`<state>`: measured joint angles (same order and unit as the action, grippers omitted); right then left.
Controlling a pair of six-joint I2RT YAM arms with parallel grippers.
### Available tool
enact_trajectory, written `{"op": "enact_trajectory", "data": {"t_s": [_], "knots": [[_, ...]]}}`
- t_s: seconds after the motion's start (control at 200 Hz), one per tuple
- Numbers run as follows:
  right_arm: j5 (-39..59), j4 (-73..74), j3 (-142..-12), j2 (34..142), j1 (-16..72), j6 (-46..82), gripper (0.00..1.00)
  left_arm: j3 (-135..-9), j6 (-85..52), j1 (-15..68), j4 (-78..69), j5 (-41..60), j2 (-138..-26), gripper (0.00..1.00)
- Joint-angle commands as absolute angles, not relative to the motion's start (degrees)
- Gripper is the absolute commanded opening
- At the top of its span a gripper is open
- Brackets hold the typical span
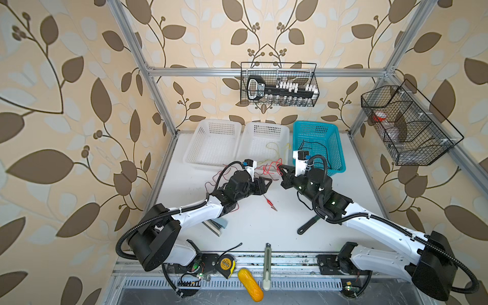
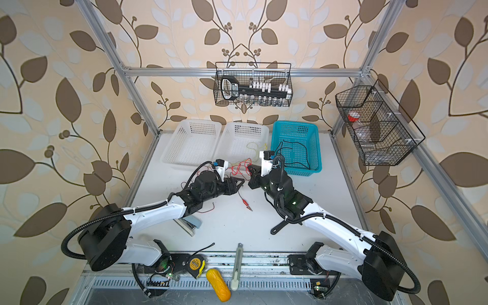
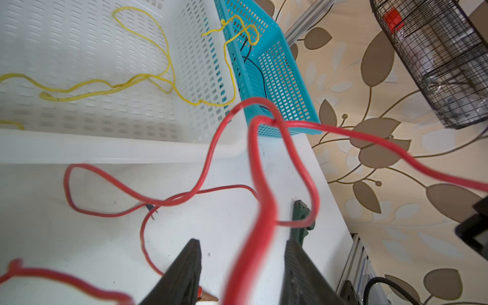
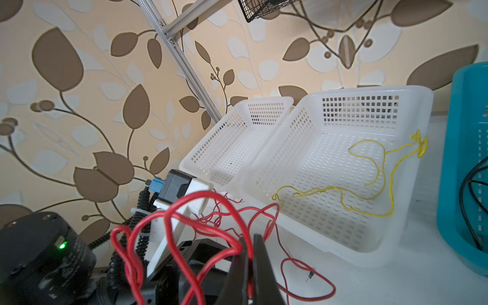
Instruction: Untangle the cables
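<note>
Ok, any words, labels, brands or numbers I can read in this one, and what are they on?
Nothing can be read for certain.
Yellow label on the tape measure: dark print, too small to read.
Label on the black tool in the hanging wire basket: light lettering, too blurred to read.
No other print shows in any view.

Soft, even light fills both my top views, edges bowed; the near red cable blurs at my left wrist.
</note>
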<state>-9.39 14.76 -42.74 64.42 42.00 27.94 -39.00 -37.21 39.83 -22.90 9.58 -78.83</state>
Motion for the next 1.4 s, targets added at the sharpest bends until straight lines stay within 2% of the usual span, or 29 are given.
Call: {"op": "enact_trajectory", "data": {"t_s": [0.0, 0.3, 0.655, 0.835, 0.935, 1.16, 1.399], "knots": [[-11.6, 13.43, -44.25, 63.45, 42.21, 26.95, 0.0, -38.3, -35.16, 40.19, -21.86, 7.4, -75.01, 0.58], [-10.08, 13.51, -44.43, 64.63, 42.36, 27.83, 0.0, -40.2, -34.41, 40.23, -24.93, 8.03, -75.13, 0.65], [-8.13, 14.65, -43.7, 65.49, 43.23, 28.73, 0.0, -43.83, -37.26, 40.17, -28.25, 6.02, -79.27, 0.6], [-7.53, 15.17, -43.12, 65.55, 44.03, 29.01, 0.0, -44.64, -37.68, 40.17, -28.12, 3.61, -79.96, 0.5], [-7.3, 15.29, -42.98, 65.32, 44.16, 29.09, 0.0, -44.91, -38.12, 40.17, -28.0, 3.29, -80.79, 0.37], [-9.24, 14.43, -42.8, 65.18, 44.21, 28.39, 0.0, -45.21, -39.02, 40.19, -26.8, 4.59, -81.66, 0.0], [-13.83, 12.48, -41.88, 65.3, 43.28, 27.88, 0.0, -46.61, -35.41, 40.19, -19.08, 8.73, -77.81, 0.0]]}}
